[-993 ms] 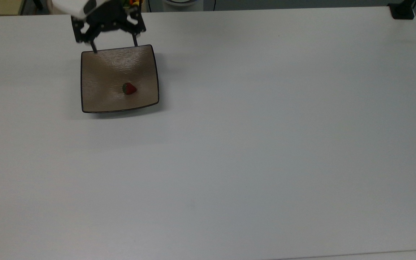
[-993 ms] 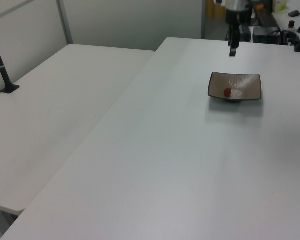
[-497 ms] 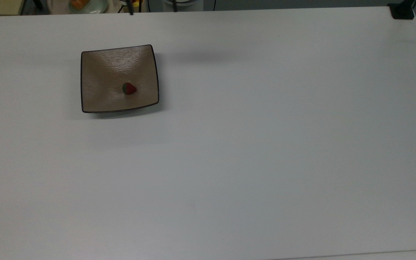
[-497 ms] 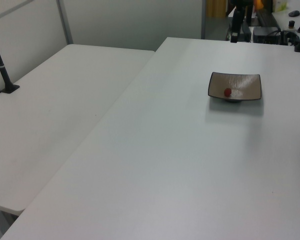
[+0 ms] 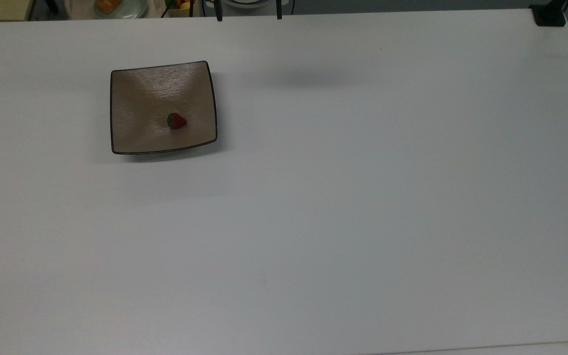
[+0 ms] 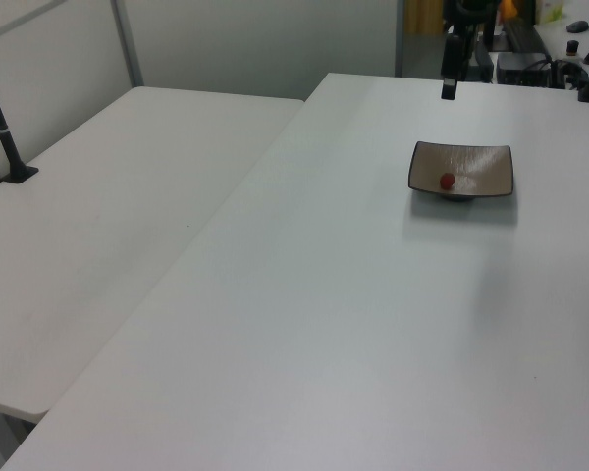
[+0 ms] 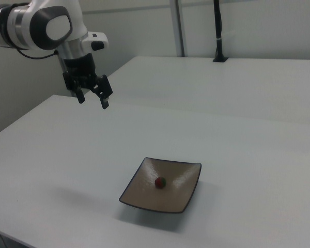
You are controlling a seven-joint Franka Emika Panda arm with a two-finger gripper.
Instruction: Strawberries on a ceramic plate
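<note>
Strawberry [image 5: 176,121] lies inside the square ceramic plate [image 5: 131,98], a bit off centre toward the top view's lower right, green cap toward the top view's left. Plate sits on white table [image 5: 363,197]. Gripper [image 7: 93,99] hangs in air well apart from plate, fingers [image 7: 105,103] spread wide, holding nothing.
</note>
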